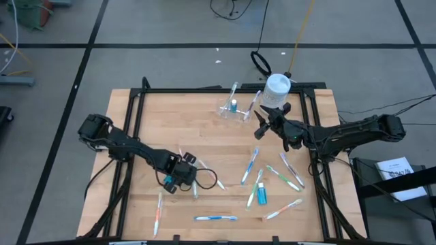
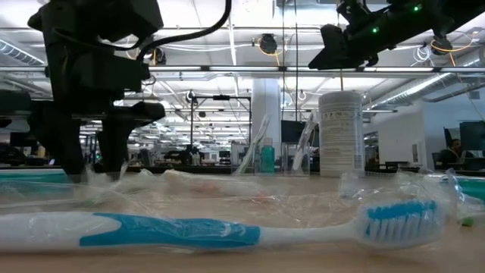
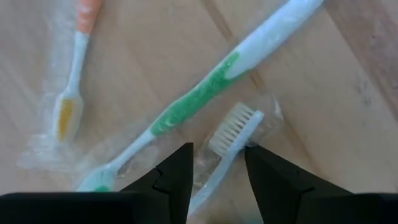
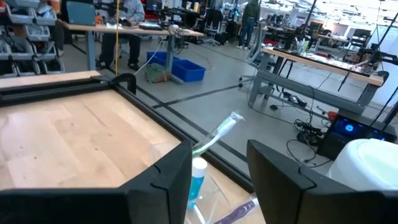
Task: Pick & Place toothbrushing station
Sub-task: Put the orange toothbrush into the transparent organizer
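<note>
Here, the clear holder carries a blue tube and two brushes.
Both claws stand apart: left gripper straddles a white brush; right gripper hovers beside the holder.

Twelve toothbrushes, two tubes, one holder, one bottle

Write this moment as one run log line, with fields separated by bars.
left gripper: open, low over white-bristled toothbrush | right gripper: open, raised near clear holder | loose toothbrushes on table
</note>
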Robot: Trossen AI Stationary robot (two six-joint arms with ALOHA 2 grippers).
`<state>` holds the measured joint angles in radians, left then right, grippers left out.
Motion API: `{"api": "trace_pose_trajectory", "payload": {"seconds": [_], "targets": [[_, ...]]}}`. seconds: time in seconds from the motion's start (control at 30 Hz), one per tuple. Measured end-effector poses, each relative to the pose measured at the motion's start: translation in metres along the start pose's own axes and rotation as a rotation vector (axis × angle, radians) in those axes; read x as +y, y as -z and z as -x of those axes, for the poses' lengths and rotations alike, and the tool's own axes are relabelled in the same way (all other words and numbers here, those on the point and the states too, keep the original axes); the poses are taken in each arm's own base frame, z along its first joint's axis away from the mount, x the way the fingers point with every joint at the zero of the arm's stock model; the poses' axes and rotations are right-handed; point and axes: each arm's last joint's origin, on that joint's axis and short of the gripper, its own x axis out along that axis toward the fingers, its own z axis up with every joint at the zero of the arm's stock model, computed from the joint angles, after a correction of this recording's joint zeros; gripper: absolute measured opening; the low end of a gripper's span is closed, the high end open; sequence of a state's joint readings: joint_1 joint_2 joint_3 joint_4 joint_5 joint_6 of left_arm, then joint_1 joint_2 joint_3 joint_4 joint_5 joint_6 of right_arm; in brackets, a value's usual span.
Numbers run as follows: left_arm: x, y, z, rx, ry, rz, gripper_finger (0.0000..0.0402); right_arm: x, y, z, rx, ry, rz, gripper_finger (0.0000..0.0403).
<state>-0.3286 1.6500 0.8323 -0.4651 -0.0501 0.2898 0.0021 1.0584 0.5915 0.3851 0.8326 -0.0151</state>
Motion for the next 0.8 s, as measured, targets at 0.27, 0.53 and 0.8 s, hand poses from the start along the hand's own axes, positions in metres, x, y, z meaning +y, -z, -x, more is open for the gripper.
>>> {"api": "trace_pose_trajectory", "payload": {"seconds": [0.27,0.53,0.8], "targets": [[0.001,0.0,0.0,-0.001,0.006,-0.023,0.0122,0.0,0.002,0.0,0.015,-0.001,0.013,0.0144],[0.003,0.002,0.009,-0.012,-0.057,-0.017,0.0038,0.0,0.002,0.0,0.017,-0.001,0.015,0.0145],[0.009,-0.011,0.031,-0.087,-0.128,0.001,0.001,0.0,0.002,0.0,0.017,-0.001,0.015,0.0146]]}}
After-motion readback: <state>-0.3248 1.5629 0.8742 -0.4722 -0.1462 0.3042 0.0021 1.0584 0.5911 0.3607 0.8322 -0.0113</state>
